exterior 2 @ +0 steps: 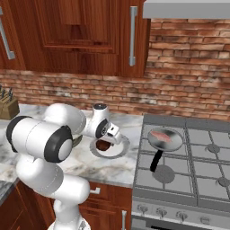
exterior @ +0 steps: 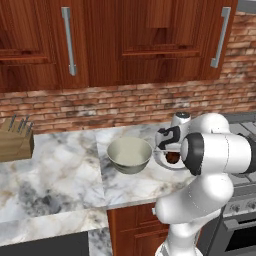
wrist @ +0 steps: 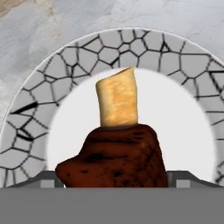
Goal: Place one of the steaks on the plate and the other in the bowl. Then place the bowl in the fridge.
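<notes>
The dark brown flat steak slab [wrist: 116, 155] lies on the round white grey-rimmed plate [wrist: 26, 131] on the marble worktop [exterior: 60, 170], jaws spread wide above, evidently released there beside the cream-beige bowl [exterior: 129, 155]

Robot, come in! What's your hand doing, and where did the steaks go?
Gripper open, low over plate. Brown steak lies on plate. Pink steak sits in pan on stove. Bowl beside plate, nothing blocking.

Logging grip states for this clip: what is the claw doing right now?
Claw: open, jaws spread wide to either side of the dark brown steak, which lies on the plate; no closed grip on it.
</notes>
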{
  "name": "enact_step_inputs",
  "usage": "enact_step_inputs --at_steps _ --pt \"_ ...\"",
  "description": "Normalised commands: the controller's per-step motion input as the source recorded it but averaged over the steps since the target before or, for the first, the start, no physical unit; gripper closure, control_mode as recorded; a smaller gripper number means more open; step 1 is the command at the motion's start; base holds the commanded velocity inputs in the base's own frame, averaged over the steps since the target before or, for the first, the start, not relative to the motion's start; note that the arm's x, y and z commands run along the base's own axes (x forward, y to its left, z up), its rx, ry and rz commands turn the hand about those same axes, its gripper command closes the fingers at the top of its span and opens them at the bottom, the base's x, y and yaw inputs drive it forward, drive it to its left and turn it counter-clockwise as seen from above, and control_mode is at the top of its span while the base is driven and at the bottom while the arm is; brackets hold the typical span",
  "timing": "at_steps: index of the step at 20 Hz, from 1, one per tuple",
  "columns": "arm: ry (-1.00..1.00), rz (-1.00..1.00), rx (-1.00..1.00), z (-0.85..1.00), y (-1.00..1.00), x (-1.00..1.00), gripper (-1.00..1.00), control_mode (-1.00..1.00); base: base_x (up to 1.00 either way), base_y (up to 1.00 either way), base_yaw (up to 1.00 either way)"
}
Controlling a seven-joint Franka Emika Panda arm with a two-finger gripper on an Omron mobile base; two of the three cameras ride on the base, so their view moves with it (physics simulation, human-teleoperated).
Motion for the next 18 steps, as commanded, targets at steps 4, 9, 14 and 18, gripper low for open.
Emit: enact_step_inputs --at_steps 4,9,14,18 --pt "0.00 0.00 0.00 0.05 -0.13 0.00 -1.00 -1.00 0.00 0.00 0.00" --pt "0.00 0.00 0.00 0.30 -0.19 0.00 -1.00 -1.00 0.00 0.00 0.00" --pt "-0.05 0.09 0.00 0.83 -0.25 0.02 -1.00 -1.00 0.00 0.00 0.00" --pt "-0.08 0.26 -0.01 0.46 -0.54 0.00 -1.00 -1.00 0.00 0.00 0.00"
